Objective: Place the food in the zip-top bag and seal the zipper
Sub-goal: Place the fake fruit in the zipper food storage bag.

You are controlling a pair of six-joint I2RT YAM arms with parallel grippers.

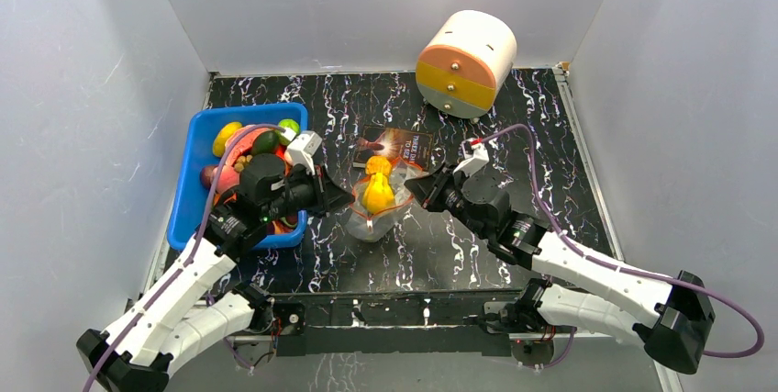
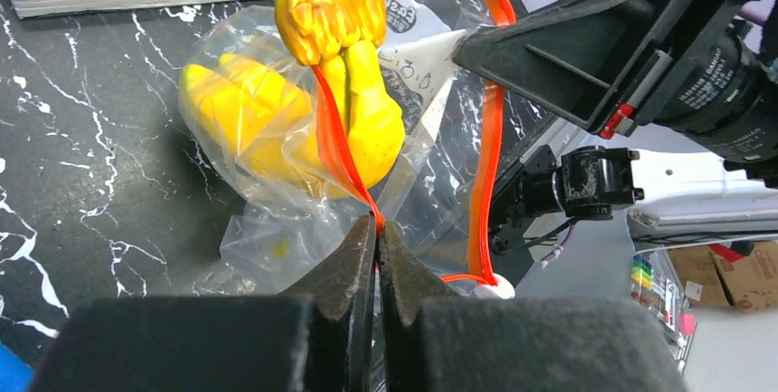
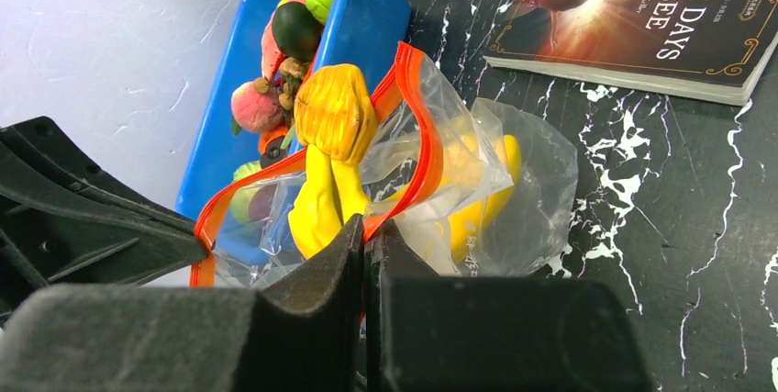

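One blue bin (image 1: 191,199) sits left; the arm hides some of its toy food (image 1: 227,138), so it can't be counted. The left pincer (image 2: 376,227) pinches the zipper (image 2: 484,162) of one zip-top bag (image 1: 372,224) in the middle of the worktop (image 1: 569,153). One bunch of yellow bananas (image 1: 377,192) pokes out of the bag. The right pincer (image 3: 367,225) pinches the zipper's other side. One book (image 1: 404,144) lies behind.

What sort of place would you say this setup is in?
Probably a lab robot test cell: plain white walls box in a marble-patterned table, toy food fills a blue bin, and cardboard boxes sit beyond the table's edge.
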